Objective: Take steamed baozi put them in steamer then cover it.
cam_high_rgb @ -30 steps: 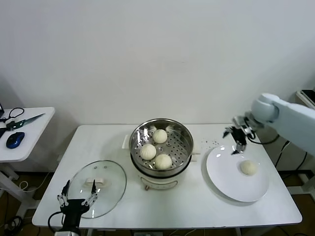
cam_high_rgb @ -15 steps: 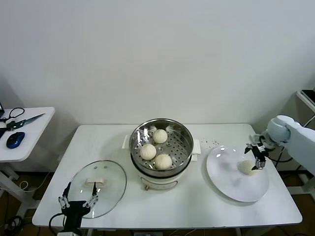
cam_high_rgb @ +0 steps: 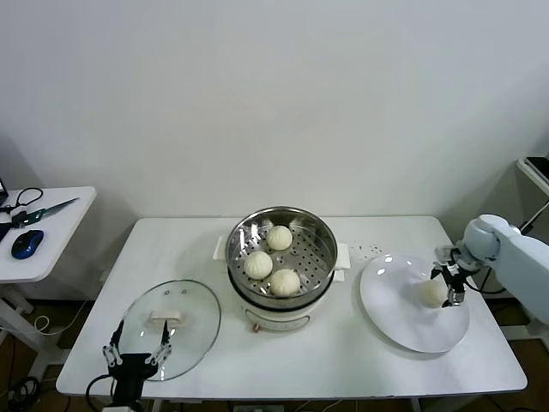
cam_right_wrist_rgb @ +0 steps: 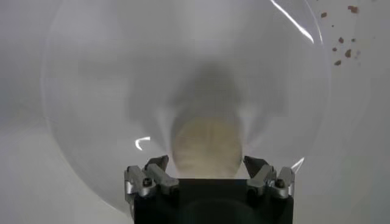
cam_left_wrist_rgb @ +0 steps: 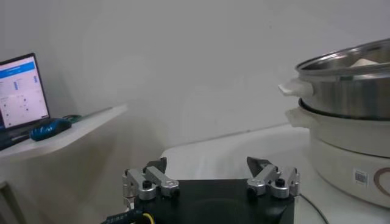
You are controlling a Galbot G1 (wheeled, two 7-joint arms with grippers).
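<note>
- Down at the front-left corner of the tabletop (cam_high_rgb: 257, 360), the left gripper (cam_high_rgb: 134, 352) sits parked with its fingers spread wide and nothing between them, just at the near rim of the cover (cam_high_rgb: 167, 328), which lies flat on the table with its white handle up.
- In the middle stands the steamer (cam_high_rgb: 281, 254), uncovered, with three steamed baozi (cam_high_rgb: 272, 260) on its perforated tray; there is room toward the tray's right side for one more.
- Over by the right edge, the last bun (cam_high_rgb: 432, 293) rests on the white plate (cam_high_rgb: 403, 318). The right gripper (cam_high_rgb: 452, 287) is at it, jaws fully apart, one finger to each side of the bun in the wrist view (cam_right_wrist_rgb: 206, 148).
- To my eye the grab calls for a gentle close: the dough looks soft, so squeeze only enough to lift it, centred between the fingers, or it may dent or roll on the smooth plate.
- Then lift straight up before swinging over, clearing the steamer's tall rim.
</note>
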